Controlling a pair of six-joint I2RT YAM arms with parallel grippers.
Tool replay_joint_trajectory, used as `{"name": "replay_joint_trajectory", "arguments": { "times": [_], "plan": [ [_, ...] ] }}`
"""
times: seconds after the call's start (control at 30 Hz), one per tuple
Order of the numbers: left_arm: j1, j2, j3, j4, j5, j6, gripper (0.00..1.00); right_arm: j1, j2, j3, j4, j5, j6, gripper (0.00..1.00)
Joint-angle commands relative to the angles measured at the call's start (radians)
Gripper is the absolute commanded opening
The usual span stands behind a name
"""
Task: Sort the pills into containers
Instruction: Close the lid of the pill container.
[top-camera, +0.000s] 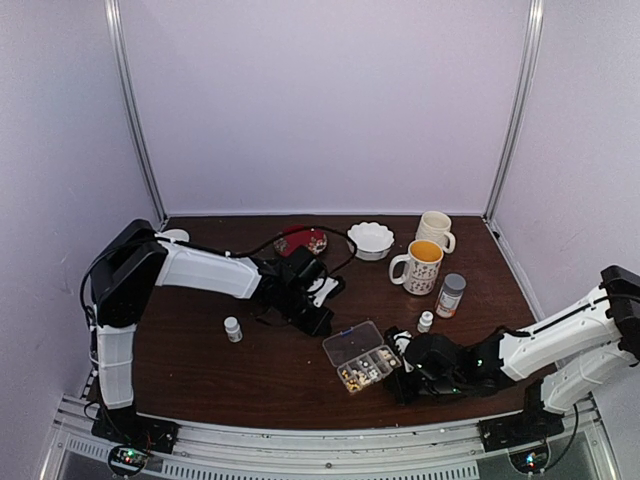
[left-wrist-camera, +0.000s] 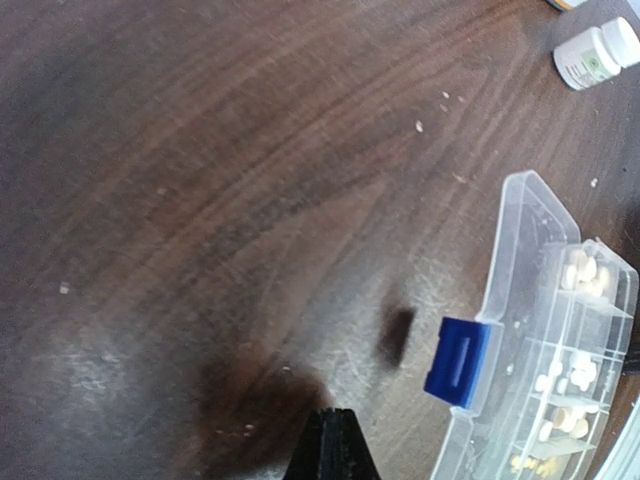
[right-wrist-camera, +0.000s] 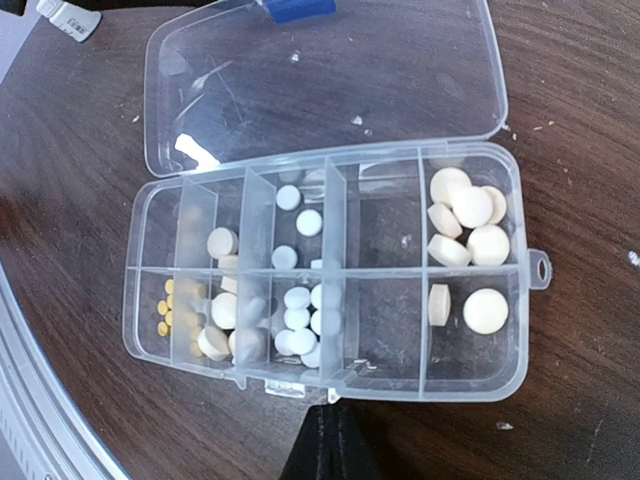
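Right wrist camera is looking straight down on the clear organiser box, which is lying open on the dark wooden table with its hinged lid folded flat on the far side. My right gripper is hovering just beside the box's near wall, clenched tight, and I am seeing nothing pinched between the tips. My left gripper is likewise clenched and carrying nothing I can see, hanging over bare wood on the lid side of the box, near the blue latch.

The pills are sitting inside the compartments: large cream ones at one end of the box, small white ones in the middle cells, tan ones beside those, and tiny yellow pellets at the other end. Two cells between the white and cream groups are looking bare.

I am judging the sorting to be near its end or between picks. My next move is calling for a pill outside the box, and I am finding none for certain.

Pale specks on the wood between the box and a small white bottle are too small to call pills or crumbs. Both grippers are cut off by the frame edge, and the box walls are blurring the tan group.
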Motion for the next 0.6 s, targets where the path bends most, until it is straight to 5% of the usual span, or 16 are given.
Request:
{"name": "replay_joint_trajectory", "arguments": {
  "times": [0.0,0.57],
  "plan": [
    [0.004,0.017,0.019,0.0,0.119,0.005,0.0,-0.019,0.032,0.022,-0.032,0.041,-0.018,0.0],
    [-0.059,-0.085,0.021,0.011,0.252,-0.017,0.0,-0.089,0.102,0.08,0.031,-0.037,-0.075,0.0]
  ]
}}
